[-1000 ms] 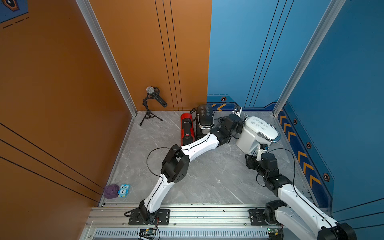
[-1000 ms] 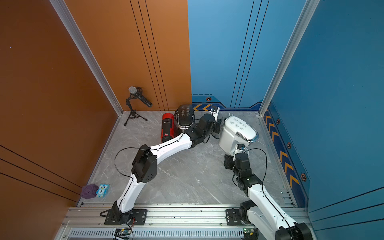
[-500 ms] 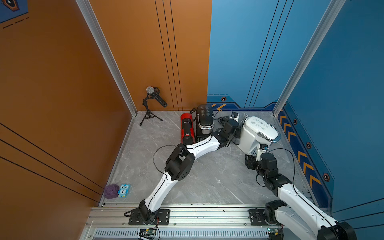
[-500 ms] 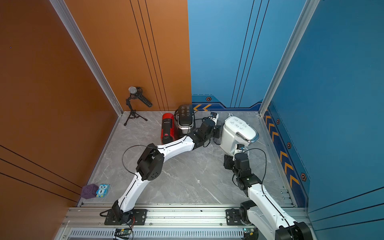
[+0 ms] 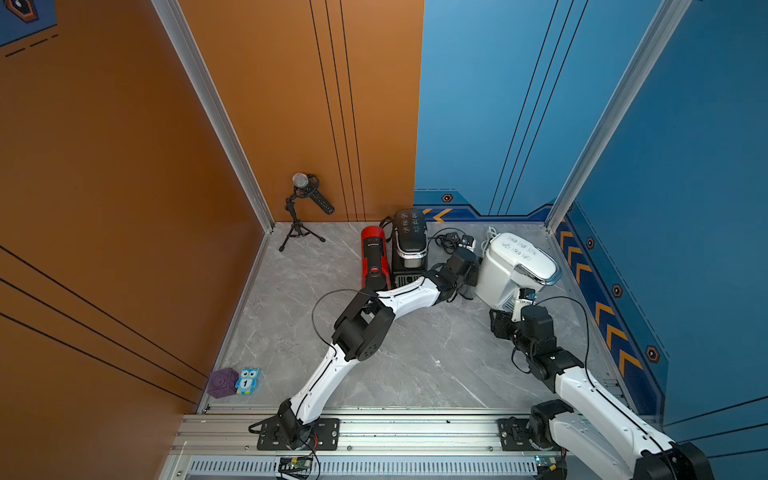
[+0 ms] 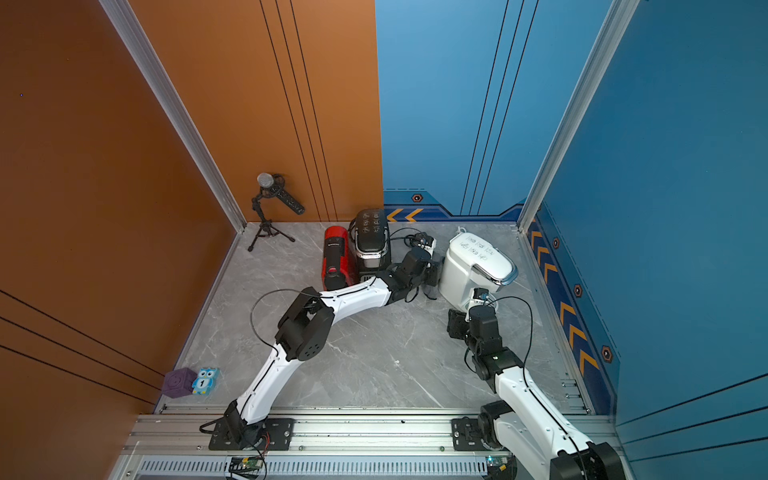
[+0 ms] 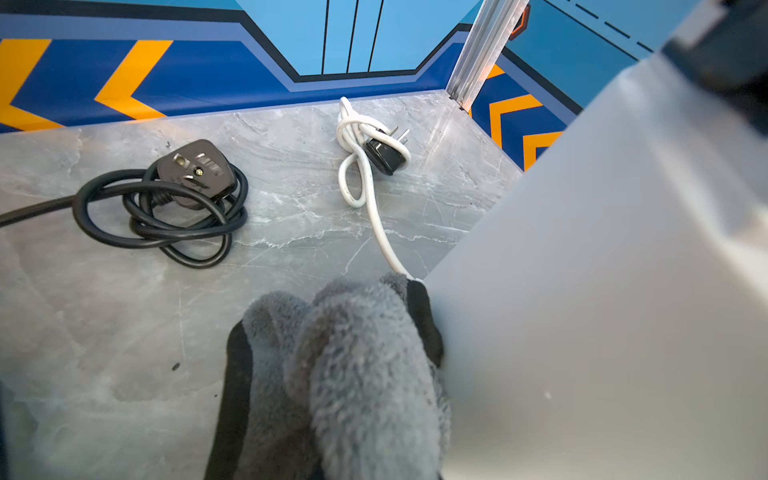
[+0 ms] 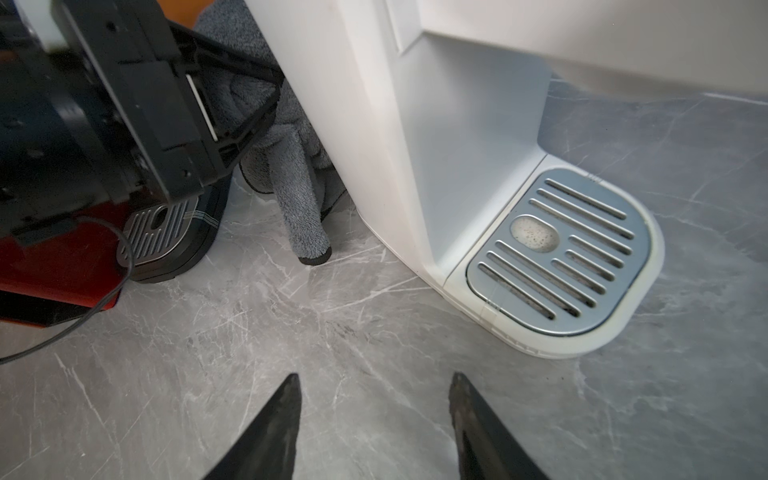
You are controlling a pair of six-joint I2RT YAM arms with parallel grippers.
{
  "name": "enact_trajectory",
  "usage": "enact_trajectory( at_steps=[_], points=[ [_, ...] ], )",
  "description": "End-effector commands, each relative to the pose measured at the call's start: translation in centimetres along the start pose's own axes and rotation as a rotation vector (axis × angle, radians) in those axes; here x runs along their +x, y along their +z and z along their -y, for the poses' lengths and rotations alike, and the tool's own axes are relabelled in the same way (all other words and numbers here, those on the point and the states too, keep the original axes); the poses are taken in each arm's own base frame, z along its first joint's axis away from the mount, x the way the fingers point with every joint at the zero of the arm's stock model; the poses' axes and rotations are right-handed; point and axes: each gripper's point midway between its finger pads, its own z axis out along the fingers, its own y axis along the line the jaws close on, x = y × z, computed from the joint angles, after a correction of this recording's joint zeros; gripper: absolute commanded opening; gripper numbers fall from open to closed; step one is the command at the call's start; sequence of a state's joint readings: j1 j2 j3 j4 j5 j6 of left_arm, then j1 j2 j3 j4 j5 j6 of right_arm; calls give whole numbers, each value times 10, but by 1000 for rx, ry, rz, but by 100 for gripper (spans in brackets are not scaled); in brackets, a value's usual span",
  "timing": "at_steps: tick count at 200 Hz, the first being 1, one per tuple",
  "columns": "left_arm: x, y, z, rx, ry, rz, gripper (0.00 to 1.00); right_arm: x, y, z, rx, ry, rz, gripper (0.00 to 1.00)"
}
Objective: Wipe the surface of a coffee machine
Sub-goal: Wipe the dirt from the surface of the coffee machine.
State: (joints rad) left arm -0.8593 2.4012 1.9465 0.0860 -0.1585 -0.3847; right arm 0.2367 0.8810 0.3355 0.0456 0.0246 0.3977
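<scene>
The white coffee machine [image 5: 515, 266] [image 6: 473, 266] stands at the back right of the grey floor. My left gripper [image 5: 471, 270] [image 6: 432, 272] is shut on a fluffy grey cloth [image 7: 353, 365] with a black hem. The cloth is pressed against the machine's smooth left side wall [image 7: 602, 270], low down. The fingers pinch the cloth and show bare in the right wrist view. In the right wrist view a fold of the cloth [image 8: 295, 195] hangs down to the floor beside the machine [image 8: 374, 124]. My right gripper [image 8: 374, 382] is open and holds nothing. It hovers over bare floor in front of the drip tray [image 8: 561, 249].
A red machine [image 5: 374, 257] and a black machine [image 5: 409, 241] stand side by side just left of my left arm. Behind lie a coiled black cable with plug [image 7: 166, 195] and a white cable [image 7: 361, 166]. A microphone tripod [image 5: 301, 208] and toy blocks [image 5: 232, 382] stand by the orange wall.
My left gripper with the cloth has slid almost straight down along the white machine's side, and the elbow has swung right. The right arm has not moved.
</scene>
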Motion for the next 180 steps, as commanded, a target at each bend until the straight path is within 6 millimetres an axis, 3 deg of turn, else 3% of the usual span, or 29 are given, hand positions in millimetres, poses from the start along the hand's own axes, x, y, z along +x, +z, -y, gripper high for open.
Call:
enact_trajectory(
  at_steps=[1, 33, 66, 99, 146, 180],
  points=[
    [-59, -35, 45, 125, 28, 99, 0, -13, -2, -2, 9, -3, 34, 58],
    [-87, -50, 55, 160, -2, 148, 0, -12, -2, -2, 11, -4, 33, 58],
    [-84, -46, 58, 165, -1, 144, 0, -13, -2, -1, 12, -4, 34, 58],
    [-56, -31, 51, 152, -13, 90, 0, -13, -2, -2, 13, -4, 33, 58],
    [13, -2, 41, 136, -42, -43, 0, -12, -1, -1, 14, -4, 31, 58],
    [28, 1, 40, 132, -38, -70, 0, -12, -1, -2, 13, -5, 30, 58]
  ],
)
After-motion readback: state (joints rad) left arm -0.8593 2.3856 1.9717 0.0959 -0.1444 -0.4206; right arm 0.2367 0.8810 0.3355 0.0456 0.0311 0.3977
